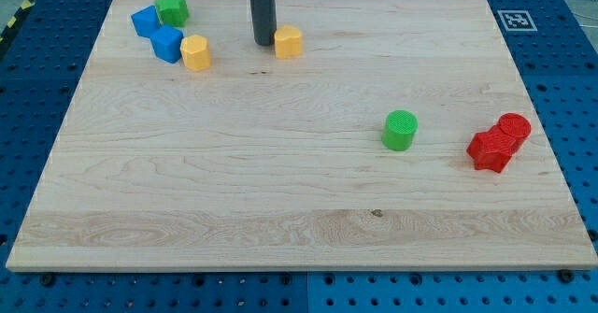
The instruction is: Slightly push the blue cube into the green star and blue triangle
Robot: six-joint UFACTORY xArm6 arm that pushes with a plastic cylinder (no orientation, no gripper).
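At the far left of your pale wooden board [280, 210], the blue triangular block [145, 20] touches the green star-shaped block [172, 9], and the blue cube [167, 44] sits just near of them, touching or almost so. A yellow block [195, 51] stands hard against the cube's right side. Further right, my tip [263, 42] rests beside a second yellow block [289, 41]. There's no pincer to open or close, just a bare rod holding nothing. The cube lies to the tip's left, so you would need to come round to its near-right side and nudge far-left.
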